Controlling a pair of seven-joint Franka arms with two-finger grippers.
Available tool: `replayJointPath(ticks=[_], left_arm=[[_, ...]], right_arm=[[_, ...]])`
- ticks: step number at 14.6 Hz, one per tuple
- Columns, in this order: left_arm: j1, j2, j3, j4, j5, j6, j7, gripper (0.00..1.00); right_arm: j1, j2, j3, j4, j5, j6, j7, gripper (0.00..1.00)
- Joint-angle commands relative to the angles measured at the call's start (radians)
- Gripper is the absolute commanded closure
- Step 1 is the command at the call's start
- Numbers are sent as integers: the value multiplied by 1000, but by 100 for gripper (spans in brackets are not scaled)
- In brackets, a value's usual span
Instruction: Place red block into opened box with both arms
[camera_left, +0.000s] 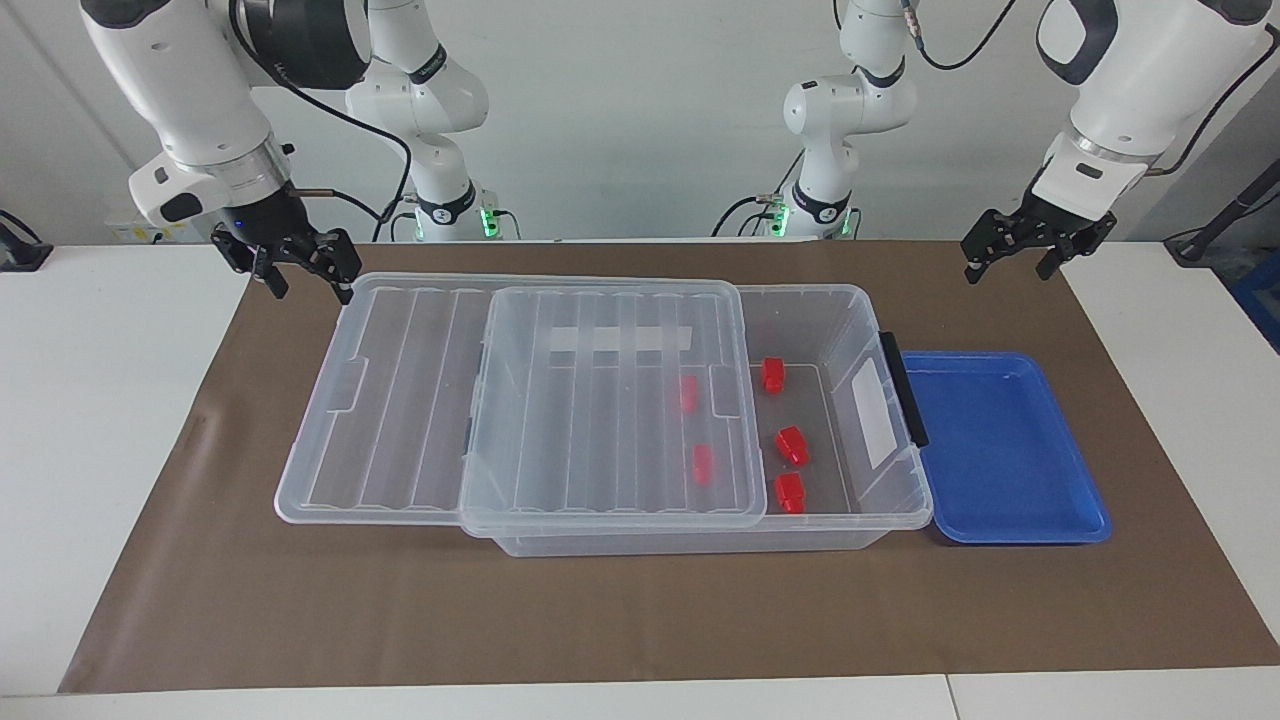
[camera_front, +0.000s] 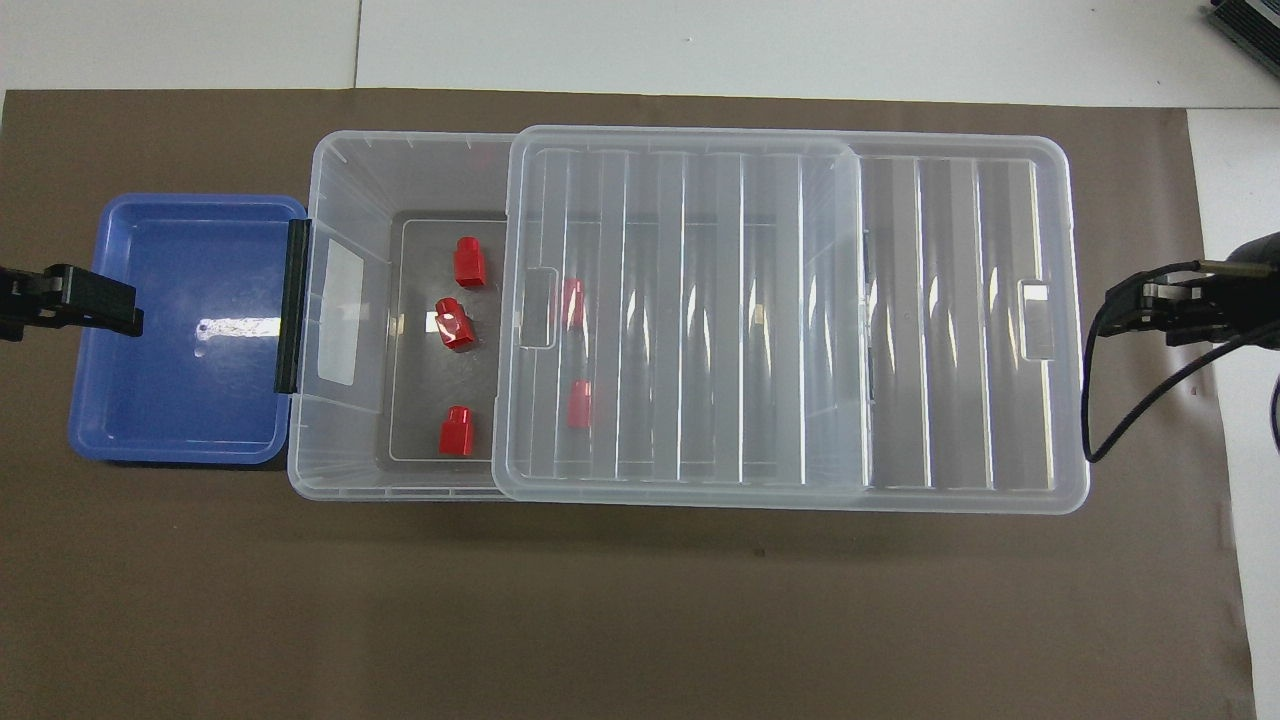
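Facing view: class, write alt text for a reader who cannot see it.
Five red blocks lie in a clear box, its lid slid partly off toward the right arm's end; an empty blue tray sits beside it. Both arms hang raised, holding nothing.

Bright, even light; sharp focus; white glare streaks the lid (camera_front: 780, 310).

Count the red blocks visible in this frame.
5, all inside the box. Three lie in its uncovered end. Two show through the slid-back lid. More could be hidden under its ribs.
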Motion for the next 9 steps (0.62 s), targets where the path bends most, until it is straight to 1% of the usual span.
replayJointPath(ticks=[1,4,6,8,9], left_arm=[[9,36,-6,59,-2,-42,7,0],[6,32,-6,54,-5,-28,6,0],[9,29,-6,46,-6,-25,6,0],[9,28,-6,45,-6,-22,6,0],[7,26,-6,40,-6,-20,6,0]], right_arm=[[-68,-27,8,-72,17,92,-126,100],[-121,-2,8,-129,25,224,-330,100],[-144,36,8,-155,30,303,-482,100],[-147,70,9,-169,36,366,-510,100],[-147,91,8,-169,80,386,-512,100]])
